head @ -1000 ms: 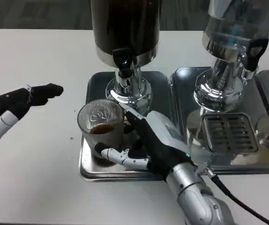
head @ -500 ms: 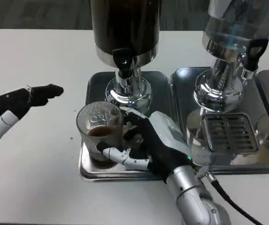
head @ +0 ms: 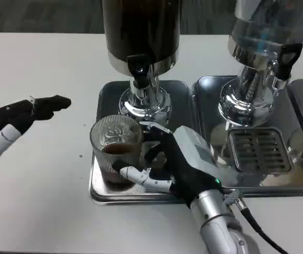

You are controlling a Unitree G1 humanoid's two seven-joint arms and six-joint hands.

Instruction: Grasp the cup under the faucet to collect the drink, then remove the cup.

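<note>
In the head view our right hand (head: pixel 180 166) grips the cup (head: pixel 117 151), part-filled, near the tray's (head: pixel 101 193) front left corner. Our left hand (head: pixel 21 114) hovers off-tray, fingers mostly open, holding nothing. We judge that tilting the cup, or catching the tray's lip, could spill the drink.

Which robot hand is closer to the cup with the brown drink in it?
The right hand. It wraps around the cup on the metal tray. The left hand hangs off to the cup's left over the white table, apart from it.
</note>
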